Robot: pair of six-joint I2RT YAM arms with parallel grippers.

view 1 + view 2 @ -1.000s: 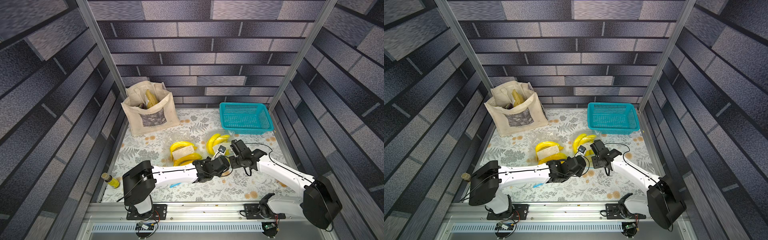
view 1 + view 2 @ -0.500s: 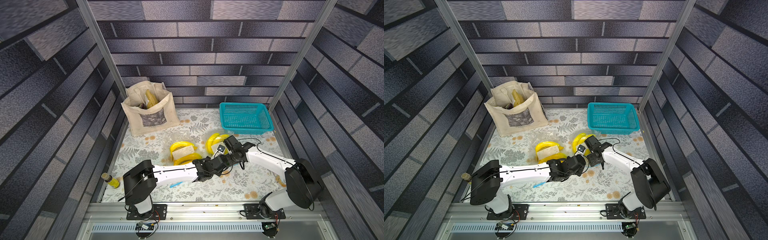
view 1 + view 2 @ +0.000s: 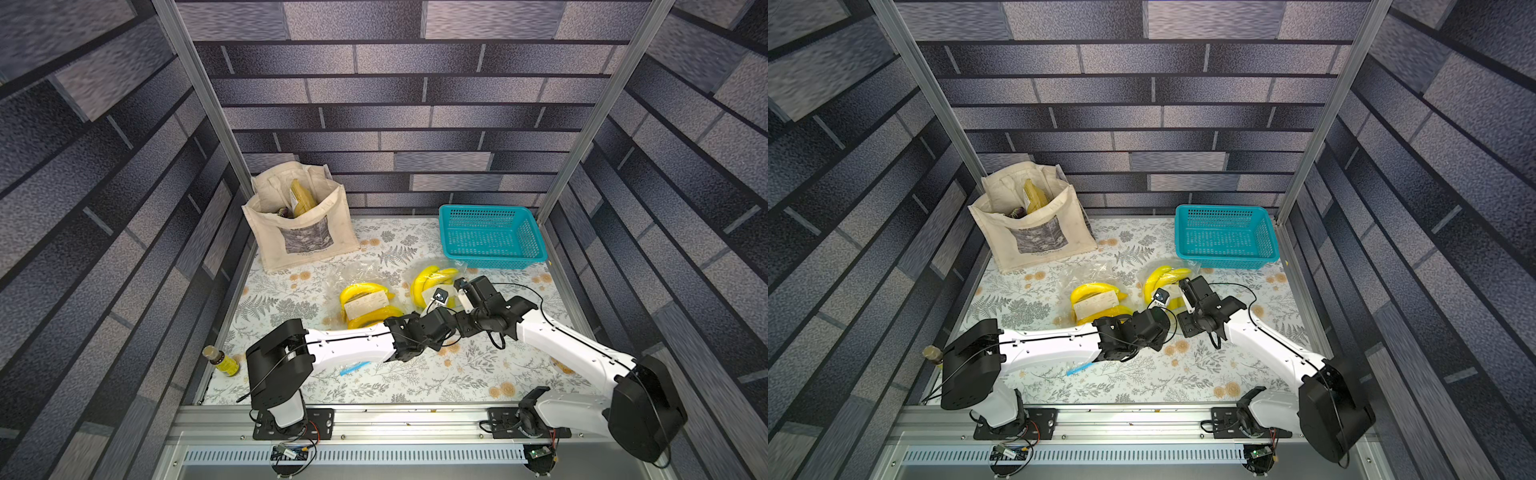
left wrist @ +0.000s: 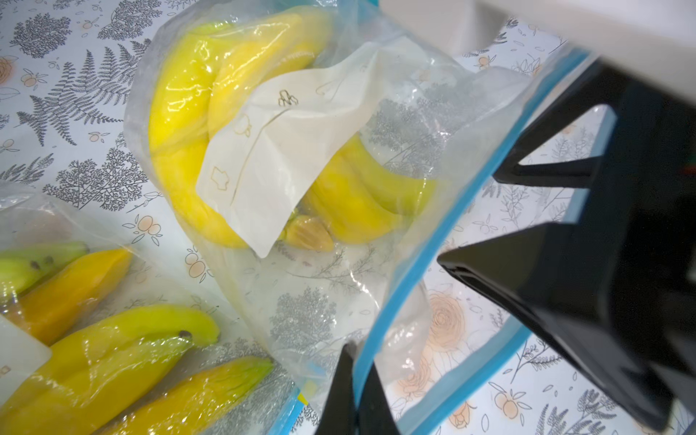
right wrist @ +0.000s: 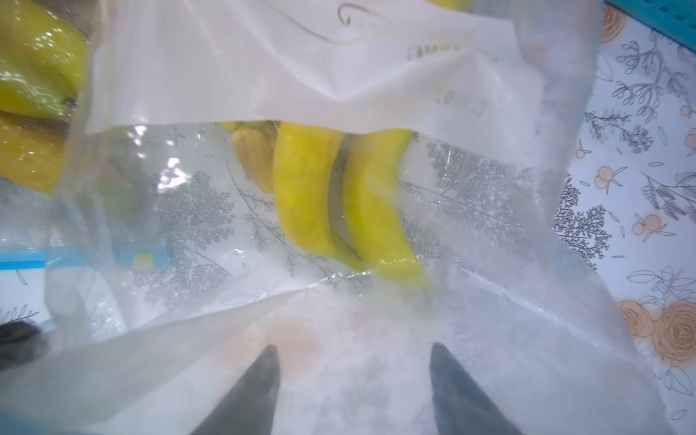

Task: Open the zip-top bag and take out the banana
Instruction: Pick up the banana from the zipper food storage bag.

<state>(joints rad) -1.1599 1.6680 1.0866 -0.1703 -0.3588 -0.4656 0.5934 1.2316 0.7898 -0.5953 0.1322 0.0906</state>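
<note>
A clear zip-top bag (image 3: pixel 432 282) (image 4: pixel 320 282) with a blue zip edge (image 4: pixel 433 244) lies near the teal basket. It holds yellow bananas (image 4: pixel 180 113) (image 5: pixel 312 196) and a white label. My left gripper (image 4: pixel 354 376) (image 3: pixel 434 307) is shut on the blue zip edge, pinching one lip of the mouth. My right gripper (image 5: pixel 352 361) (image 3: pixel 459 289) is open at the bag's mouth. Its dark fingers (image 5: pixel 260 384) show through cloudy film and point at the bananas, a short gap away. In the left wrist view the same gripper (image 4: pixel 470 222) shows spread beside the zip edge.
A second clear bag of bananas (image 3: pixel 365 305) (image 4: pixel 94 357) lies just left of the held one. A canvas tote (image 3: pixel 299 232) stands at the back left, a teal basket (image 3: pixel 490 237) at the back right. A small bottle (image 3: pixel 222 361) stands by the left wall.
My right gripper has pushed forward a little towards the bananas at the bag's mouth, and its arm swung. The left gripper has stayed shut on the zip edge.
</note>
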